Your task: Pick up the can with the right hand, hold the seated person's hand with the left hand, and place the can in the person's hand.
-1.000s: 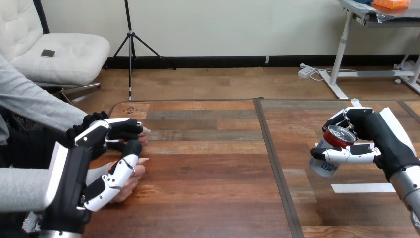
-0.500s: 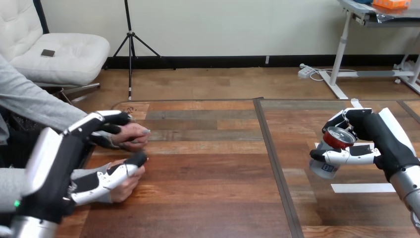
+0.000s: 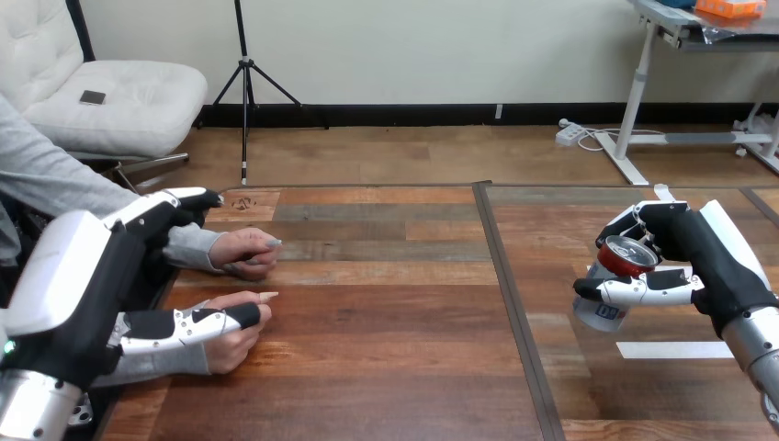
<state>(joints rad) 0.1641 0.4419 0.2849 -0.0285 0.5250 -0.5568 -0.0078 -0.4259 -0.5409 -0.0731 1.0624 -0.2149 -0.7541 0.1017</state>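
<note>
My right hand is shut on the can, a white can with a red top, and holds it tilted just above the table's right part. At the left, the person's two hands rest on the table: a far one in a loose fist and a near one. My left hand is beside them with its fingers stretched out over the far wrist. Its thumb is held straight in the air above the near hand, not curled round it.
The wooden table has a dark seam running front to back between my hands. A white tape strip lies on the table under my right forearm. The person's grey sleeves enter from the left edge.
My left hand has drawn back to the left and toward me, and its fingers have straightened off the person's hands. The right hand and the can have hardly moved.
</note>
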